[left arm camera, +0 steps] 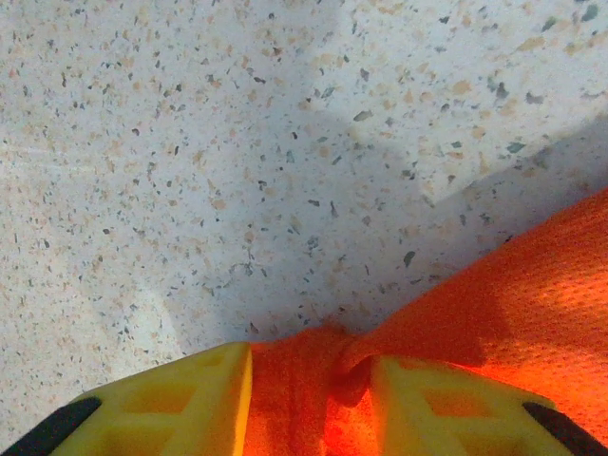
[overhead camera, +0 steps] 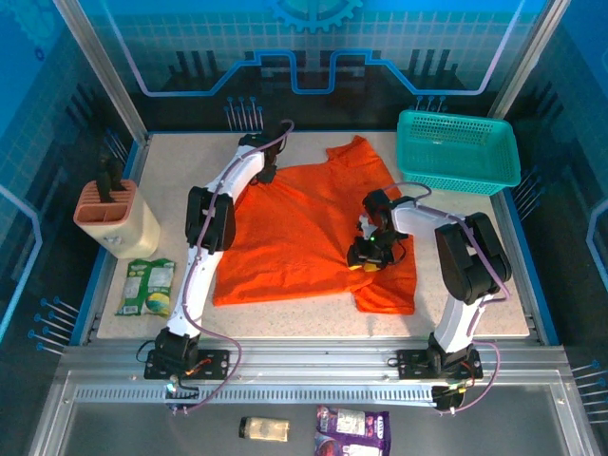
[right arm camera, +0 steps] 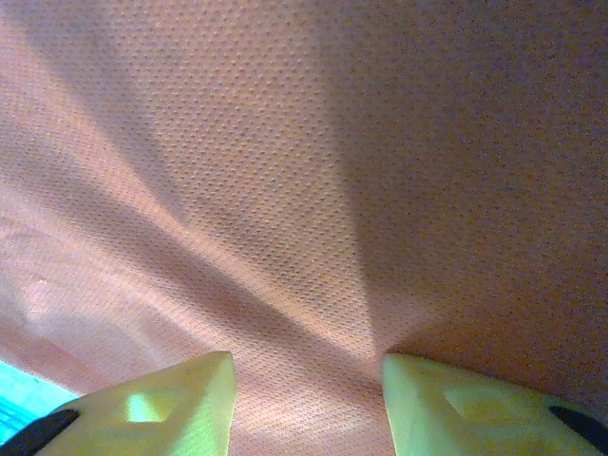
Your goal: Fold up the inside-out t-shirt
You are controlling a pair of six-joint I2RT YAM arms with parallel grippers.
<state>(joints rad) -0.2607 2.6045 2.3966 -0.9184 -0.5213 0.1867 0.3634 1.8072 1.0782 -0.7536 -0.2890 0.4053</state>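
The inside-out t-shirt [overhead camera: 304,228] is bright orange and lies spread over the middle of the speckled table [overhead camera: 171,180]. My left gripper [overhead camera: 266,160] is at its far left corner. In the left wrist view a bunched ridge of the t-shirt [left arm camera: 513,304] fills the gap between the yellow fingers [left arm camera: 180,399], and the left gripper [left arm camera: 309,394] is still part open around it. My right gripper [overhead camera: 366,258] sits on the shirt's right half. Its yellow fingers [right arm camera: 161,404] stand apart in the right wrist view, and the t-shirt [right arm camera: 285,171] runs flat across the gap of the right gripper [right arm camera: 309,394].
A teal mesh basket [overhead camera: 458,152] stands at the far right corner. A beige holder with an orange top [overhead camera: 114,217] and a green packet [overhead camera: 147,287] sit on the table's left side. A small jar [overhead camera: 264,429] and a purple packet [overhead camera: 351,423] lie below the front rail.
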